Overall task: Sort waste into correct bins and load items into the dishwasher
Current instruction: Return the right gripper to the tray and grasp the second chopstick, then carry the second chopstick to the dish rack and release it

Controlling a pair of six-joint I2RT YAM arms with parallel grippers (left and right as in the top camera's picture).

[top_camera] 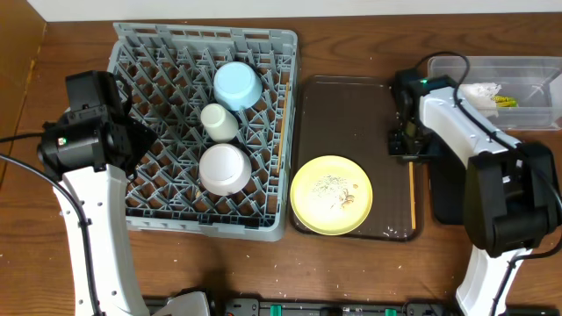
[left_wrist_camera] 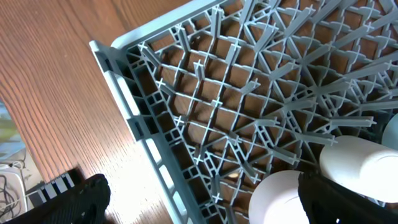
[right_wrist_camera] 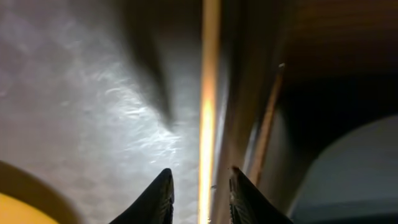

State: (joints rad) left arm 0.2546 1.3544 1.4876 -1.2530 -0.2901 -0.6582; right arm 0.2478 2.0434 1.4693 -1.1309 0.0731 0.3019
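Rack [top_camera: 202,132] sits on the left of the desk [top_camera: 79,53]: grey, square, peg grid, the biggest thing here. Three items are in it, in a line down its middle: light blue bowl [top_camera: 237,85] at the far end, tilted among the pegs; small white cup [top_camera: 219,121] just below it; pinkish-white bowl [top_camera: 224,168] nearest, which looks dome-up. The brown tray [top_camera: 351,114] is right beside the rack. The yellow plate [top_camera: 331,195] lies flat in its near half, round and pale yellow, with a patch of pale rice-like crumbs [top_camera: 334,187] at its centre. One thin wooden chopstick [top_camera: 412,197] lies along the tray's right edge. A thin orange-brown line runs along the rack's right rim; can't tell if it's a second stick. The clear tub [top_camera: 518,79] is at the far right with the crumpled white wrapper [top_camera: 487,92] inside, yellow-green bits showing. The black bin [top_camera: 443,189] is just right of the tray, mostly under the right arm. Right tool [right_wrist_camera: 201,186] is low over the tray's right edge, fingers slightly apart, straddling the chopstick with a small gap on each side and no contact visible. Left tool [left_wrist_camera: 202,186] hangs over the rack's left edge, fingers wide apart, holding nothing.
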